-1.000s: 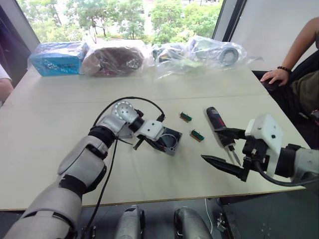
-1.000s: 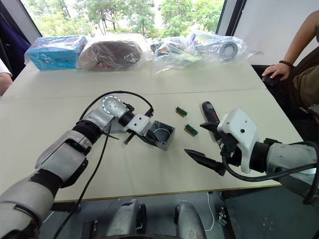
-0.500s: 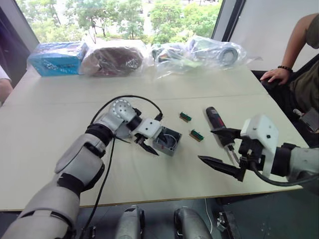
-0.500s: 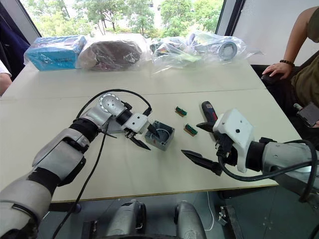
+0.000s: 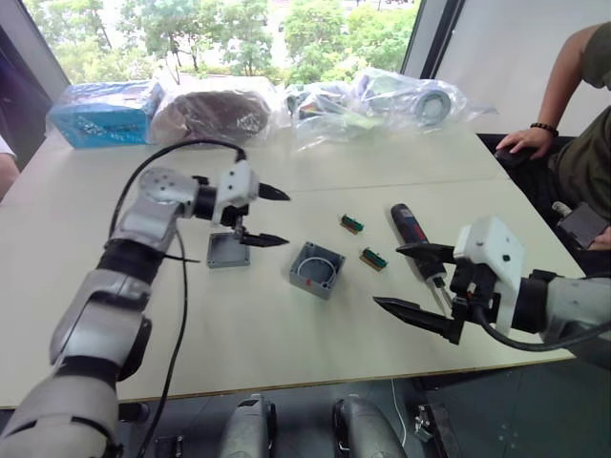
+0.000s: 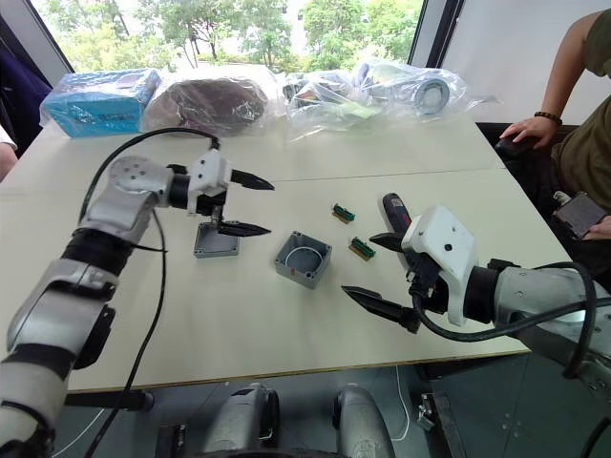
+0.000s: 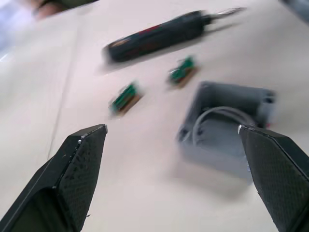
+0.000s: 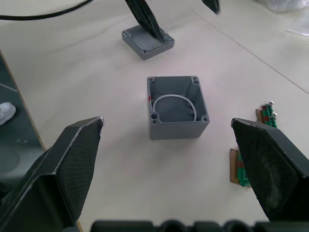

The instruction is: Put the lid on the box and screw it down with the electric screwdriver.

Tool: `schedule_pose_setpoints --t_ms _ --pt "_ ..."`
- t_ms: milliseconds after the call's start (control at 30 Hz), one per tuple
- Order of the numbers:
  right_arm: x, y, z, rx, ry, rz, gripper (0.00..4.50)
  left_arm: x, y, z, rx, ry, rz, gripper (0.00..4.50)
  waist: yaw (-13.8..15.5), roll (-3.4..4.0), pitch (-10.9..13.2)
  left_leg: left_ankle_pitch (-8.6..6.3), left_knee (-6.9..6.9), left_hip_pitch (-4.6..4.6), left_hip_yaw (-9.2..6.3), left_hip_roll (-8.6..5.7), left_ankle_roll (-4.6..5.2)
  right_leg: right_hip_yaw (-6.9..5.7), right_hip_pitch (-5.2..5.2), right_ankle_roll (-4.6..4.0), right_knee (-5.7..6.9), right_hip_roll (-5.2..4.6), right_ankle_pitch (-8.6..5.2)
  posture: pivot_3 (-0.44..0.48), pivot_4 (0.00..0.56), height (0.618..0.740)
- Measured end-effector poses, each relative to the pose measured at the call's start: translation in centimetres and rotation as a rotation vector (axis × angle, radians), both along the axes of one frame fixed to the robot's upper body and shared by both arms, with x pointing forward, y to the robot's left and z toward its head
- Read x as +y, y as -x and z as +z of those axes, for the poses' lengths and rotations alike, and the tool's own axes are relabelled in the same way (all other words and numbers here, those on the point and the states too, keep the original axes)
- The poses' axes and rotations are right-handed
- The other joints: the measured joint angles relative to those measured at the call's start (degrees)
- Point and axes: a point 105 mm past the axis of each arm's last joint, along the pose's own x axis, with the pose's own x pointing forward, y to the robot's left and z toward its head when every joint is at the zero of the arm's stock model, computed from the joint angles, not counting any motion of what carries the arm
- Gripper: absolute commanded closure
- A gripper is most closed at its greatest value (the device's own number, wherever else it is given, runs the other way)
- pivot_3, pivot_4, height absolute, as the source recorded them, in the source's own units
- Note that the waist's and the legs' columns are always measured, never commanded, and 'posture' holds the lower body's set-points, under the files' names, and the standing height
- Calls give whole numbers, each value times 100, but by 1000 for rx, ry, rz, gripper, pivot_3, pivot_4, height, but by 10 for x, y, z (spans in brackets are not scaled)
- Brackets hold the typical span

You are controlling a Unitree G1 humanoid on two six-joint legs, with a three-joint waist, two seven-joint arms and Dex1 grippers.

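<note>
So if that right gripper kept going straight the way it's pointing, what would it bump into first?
Probably the box: it sits open on the table, squarely between the open fingers of the right gripper, with bare tabletop before it. Height is hard to judge, so it might pass above.

beige table, window, trees outside

You won't find any text, label, brand, number or sign that can be read in these views. The blue package at the far edge of the table carries some print, but it is too small for you to make out.
</note>
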Motion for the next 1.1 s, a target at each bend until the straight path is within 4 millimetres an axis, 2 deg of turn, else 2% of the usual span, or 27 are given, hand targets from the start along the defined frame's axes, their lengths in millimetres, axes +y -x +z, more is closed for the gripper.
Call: schedule_pose_setpoints --t_ms 100,167,333,467,600,800,933,967,1000,1033,1100 --pt "1 -1 -1 8 -3 14 0 27 -9 -1 -6 36 252 14 20 0 0 0 1 1 1 -2 0 0 0 3 2 -4 1 0 150 740" --pt "0 -4 0 9 -5 24 0 54 -12 -4 22 73 495 14 33 0 0 0 3 3 3 -3 0 0 0 5 5 -8 3 0 150 740" --pt "0 -10 2 -2 -5 39 0 90 -6 -24 134 110 817 14 52 -1 0 1 5 6 6 -5 -1 1 1 5 11 -10 3 0 150 740" --pt "0 -13 3 -6 -4 55 0 98 2 -50 262 127 979 14 48 -3 -1 1 7 9 7 -7 -1 1 1 5 17 -11 2 0 150 740" --pt "0 -15 5 -14 3 64 0 88 12 -75 425 195 1053 14 49 -4 0 1 7 10 6 -8 -2 2 1 5 24 -11 2 0 150 740" --pt "0 -14 4 -10 7 73 0 87 21 -81 468 183 1088 14 43 -4 -1 1 6 19 9 -8 -2 4 1 3 31 -11 2 0 150 740" --pt "0 -14 4 -10 8 74 0 87 23 -84 474 176 1102 1147 44 -4 -2 1 6 24 11 -10 -2 5 1 2 36 -11 1 0 150 740" --pt "0 -15 4 -11 9 73 0 87 24 -85 475 174 1106 1637 44 -3 -3 1 6 26 12 -9 -2 7 2 1 36 -11 1 0 150 740" --pt "-1 -15 4 -12 10 71 0 88 24 -85 475 170 1111 1891 44 -3 -4 1 5 28 14 -9 -2 8 3 1 37 -12 0 0 150 740" --pt "-1 -15 4 -13 11 71 0 90 24 -86 473 166 1115 2392 44 -1 -5 1 4 30 15 -9 -2 9 3 0 38 -12 0 0 150 740" --pt "-1 -15 4 -13 11 70 0 90 24 -86 476 168 1114 3065 44 2 -7 1 4 36 16 -9 -2 10 7 -1 40 -12 -1 0 150 740"
